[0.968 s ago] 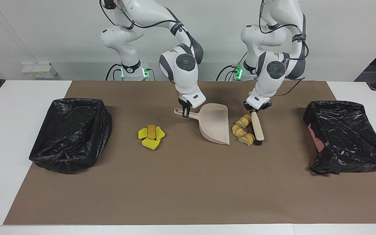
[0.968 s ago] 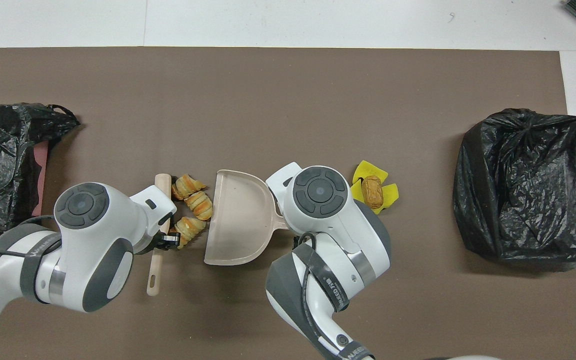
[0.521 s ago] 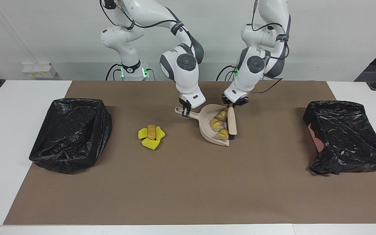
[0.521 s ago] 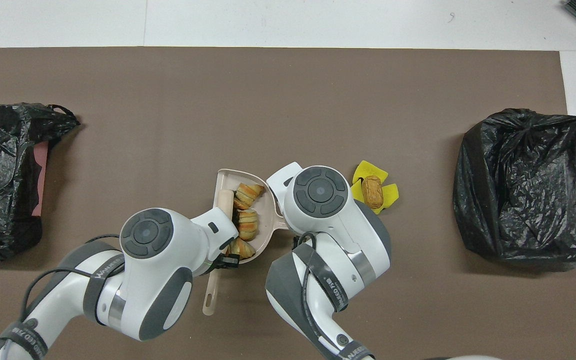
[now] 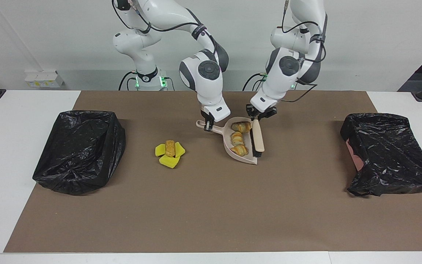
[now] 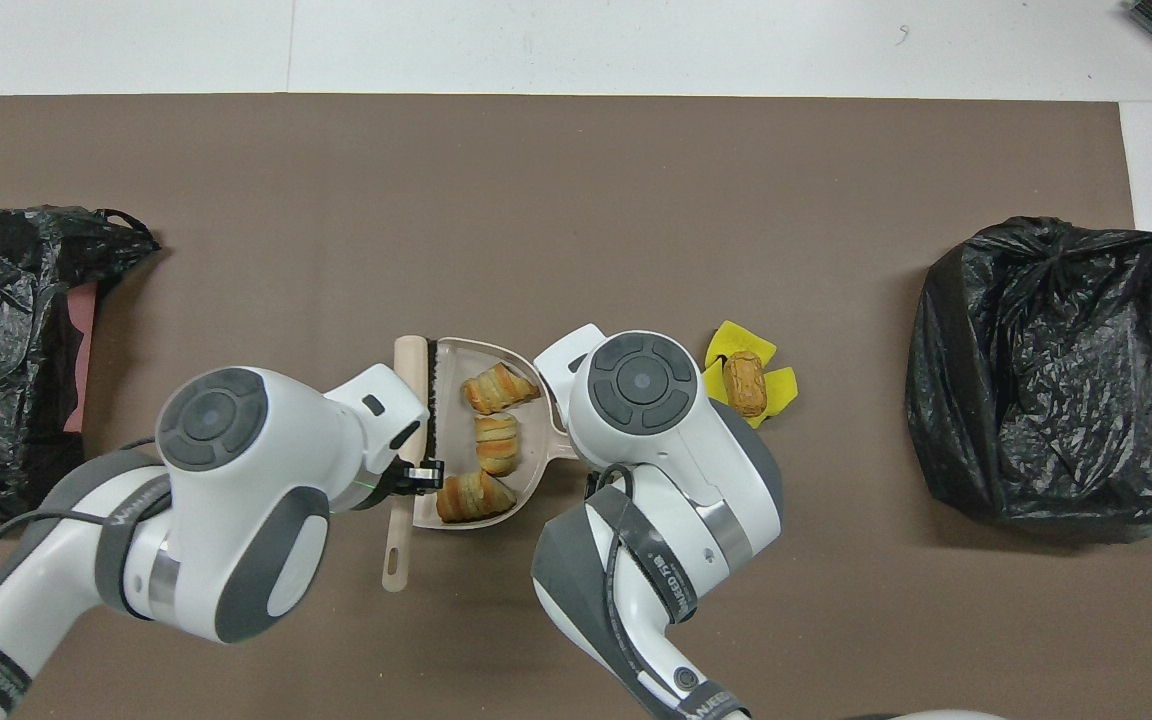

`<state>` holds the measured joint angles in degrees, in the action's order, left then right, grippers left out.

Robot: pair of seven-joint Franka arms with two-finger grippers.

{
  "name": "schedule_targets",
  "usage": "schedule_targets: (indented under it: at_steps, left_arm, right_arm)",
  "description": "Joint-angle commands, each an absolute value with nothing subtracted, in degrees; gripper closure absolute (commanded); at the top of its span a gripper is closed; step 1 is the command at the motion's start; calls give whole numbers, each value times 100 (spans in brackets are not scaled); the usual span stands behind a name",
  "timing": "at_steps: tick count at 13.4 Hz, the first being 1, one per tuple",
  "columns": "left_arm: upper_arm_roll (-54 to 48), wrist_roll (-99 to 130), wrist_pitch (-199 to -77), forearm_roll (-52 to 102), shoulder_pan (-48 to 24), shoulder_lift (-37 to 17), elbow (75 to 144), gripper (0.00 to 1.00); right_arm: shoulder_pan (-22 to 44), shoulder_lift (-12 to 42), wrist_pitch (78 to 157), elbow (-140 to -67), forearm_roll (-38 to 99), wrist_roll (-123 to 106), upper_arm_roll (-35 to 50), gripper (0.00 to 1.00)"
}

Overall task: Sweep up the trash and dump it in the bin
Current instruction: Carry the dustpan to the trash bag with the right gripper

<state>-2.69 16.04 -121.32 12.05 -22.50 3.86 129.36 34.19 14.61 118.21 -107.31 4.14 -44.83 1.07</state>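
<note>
- I count three golden-brown pastry pieces in the dustpan, lined up in a row that runs away from the robots; the piece nearest the robots lies crosswise to that row.
- One more pastry piece sits on the yellow sponge wedges, toward the right arm's end; its long axis runs near-to-far. I cannot count the wedges for sure.
- My left gripper is clenched on the brush handle, brush lying along the dustpan's open edge.
- My right gripper grips the dustpan handle.
- Two black bin bags, one at each end.
- Lettering on both arms' bands, unreadable.
</note>
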Motion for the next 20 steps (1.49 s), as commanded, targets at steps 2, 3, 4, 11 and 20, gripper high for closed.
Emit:
schedule_targets:
  at_steps: [2, 3, 4, 11, 20]
  left_arm:
    - [-290, 1652, -11795, 731, -1802, 580, 12920, 100]
    - [-299, 1774, -11778, 677, -1776, 632, 12981, 100]
    - [-308, 1888, -11725, 572, -1854, 702, 13060, 100]
    - [-396, 3777, -12048, 554, -3627, 809, 13561, 100]
    - [-404, 5230, -13149, 554, -4834, 686, 14204, 1]
  right_arm:
    - [3139, 1179, 11813, -10793, 527, -4412, 123, 100]
    - [3007, 1047, 11786, -10793, 527, -4438, 123, 100]
    - [2823, 881, 11690, -10784, 519, -4473, 132, 100]
    - [1313, -95, 10829, -10767, 519, -5245, 88, 100]
    - [-1509, -264, 10291, -10705, -146, -8031, 35, 100]
